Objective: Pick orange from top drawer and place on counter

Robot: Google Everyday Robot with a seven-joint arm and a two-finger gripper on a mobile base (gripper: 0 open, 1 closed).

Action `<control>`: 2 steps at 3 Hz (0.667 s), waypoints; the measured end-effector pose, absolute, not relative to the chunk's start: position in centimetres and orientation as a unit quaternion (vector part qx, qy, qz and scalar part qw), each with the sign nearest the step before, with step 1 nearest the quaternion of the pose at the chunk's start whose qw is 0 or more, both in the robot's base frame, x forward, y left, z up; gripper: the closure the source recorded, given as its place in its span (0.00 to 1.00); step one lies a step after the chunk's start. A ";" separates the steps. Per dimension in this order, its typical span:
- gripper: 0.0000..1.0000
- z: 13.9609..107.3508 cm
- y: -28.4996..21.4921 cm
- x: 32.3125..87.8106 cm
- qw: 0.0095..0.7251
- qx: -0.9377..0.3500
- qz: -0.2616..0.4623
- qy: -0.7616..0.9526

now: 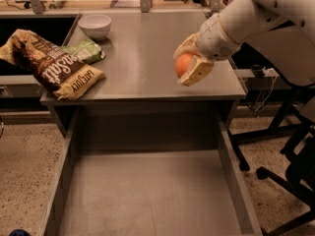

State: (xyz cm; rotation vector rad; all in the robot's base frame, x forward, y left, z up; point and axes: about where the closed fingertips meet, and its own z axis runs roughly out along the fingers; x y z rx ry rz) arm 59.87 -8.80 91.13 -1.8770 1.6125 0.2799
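The orange [183, 64] is held between the tan fingers [199, 71] of my gripper [187, 63], above the right front part of the counter [142, 58]. The gripper is shut on it, and the white arm reaches in from the upper right. The top drawer [147, 195] stands pulled open below the counter's front edge, its grey floor bare.
A white bowl [95, 25] sits at the counter's back left. A brown chip bag [51, 65] and a green packet [86, 50] lie at the left edge. A black chair base [288, 181] stands on the speckled floor at the right.
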 end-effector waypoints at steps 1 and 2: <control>1.00 91.5 -10.6 62.6 0.379 -0.661 0.116 0.637; 0.84 89.5 -12.6 65.6 0.435 -0.570 0.162 0.678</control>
